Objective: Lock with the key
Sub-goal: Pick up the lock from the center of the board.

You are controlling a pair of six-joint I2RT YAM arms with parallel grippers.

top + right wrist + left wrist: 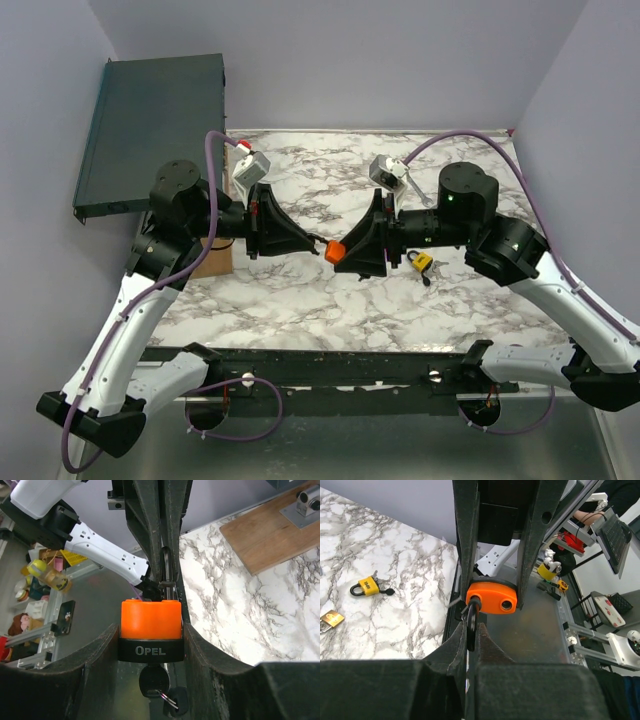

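Orange plastic-cased padlock (150, 617) held from both sides
My right gripper (150, 636) clamps its body; my left gripper (471, 632) pinches its black metal shackle (471, 612).

Robotics lab, bench-top test cell. Two white robot arms, left arm (125, 330) and right arm (575, 300), bolted to black mounting rail (330, 368) at near edge of marble-pattern desk (300, 295). Plain lavender walls (350, 60) box desk in on three sides. Purple cables (466, 134) run to wrist cameras (250, 167). Outside cell: keyboard (616, 532), yellow bottle (50, 577) and doll (22, 622) among stored props. Spare yellow padlock (365, 586) lies on desk.
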